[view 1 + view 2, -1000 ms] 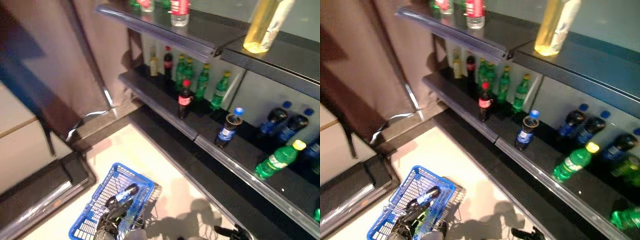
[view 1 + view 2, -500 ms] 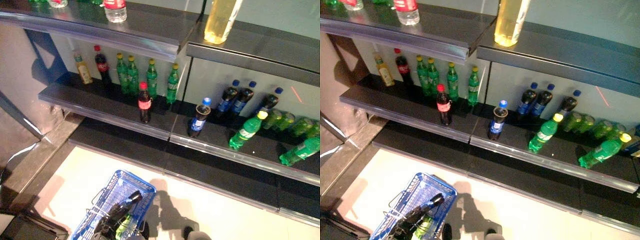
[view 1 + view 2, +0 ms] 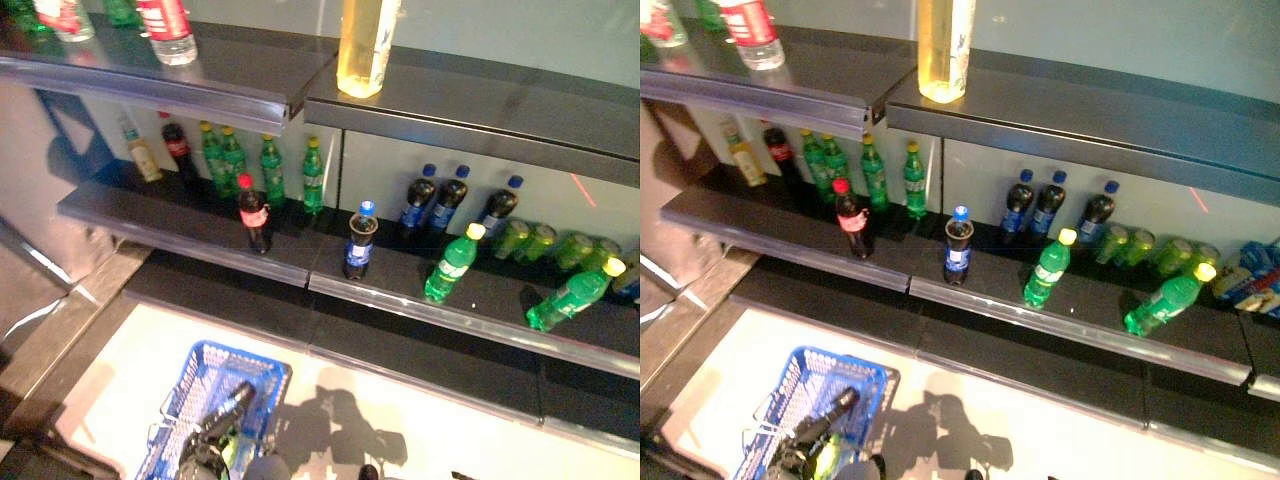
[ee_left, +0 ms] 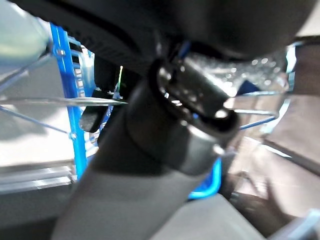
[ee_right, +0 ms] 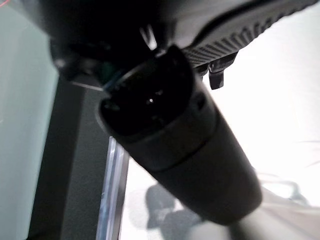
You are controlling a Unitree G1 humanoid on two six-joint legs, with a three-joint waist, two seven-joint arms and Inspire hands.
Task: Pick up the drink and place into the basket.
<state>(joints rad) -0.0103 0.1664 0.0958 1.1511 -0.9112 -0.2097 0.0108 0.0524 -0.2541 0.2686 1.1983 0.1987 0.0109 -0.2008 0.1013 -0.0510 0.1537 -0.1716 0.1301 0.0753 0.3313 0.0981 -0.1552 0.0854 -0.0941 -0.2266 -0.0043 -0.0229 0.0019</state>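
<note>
Blue plastic basket (image 3: 262,373) on the floor below bottle-filled shelves (image 3: 200,235).

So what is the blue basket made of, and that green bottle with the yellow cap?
The blue basket looks like plastic with an open grid of slots, plus thin metal wire handles. The green bottle looks like clear tinted plastic: light glints off it, and its yellow cap seems to be matte plastic.

A dark drink bottle (image 3: 228,408) lies tilted inside the blue plastic basket (image 3: 196,376) on the pale floor.
</note>
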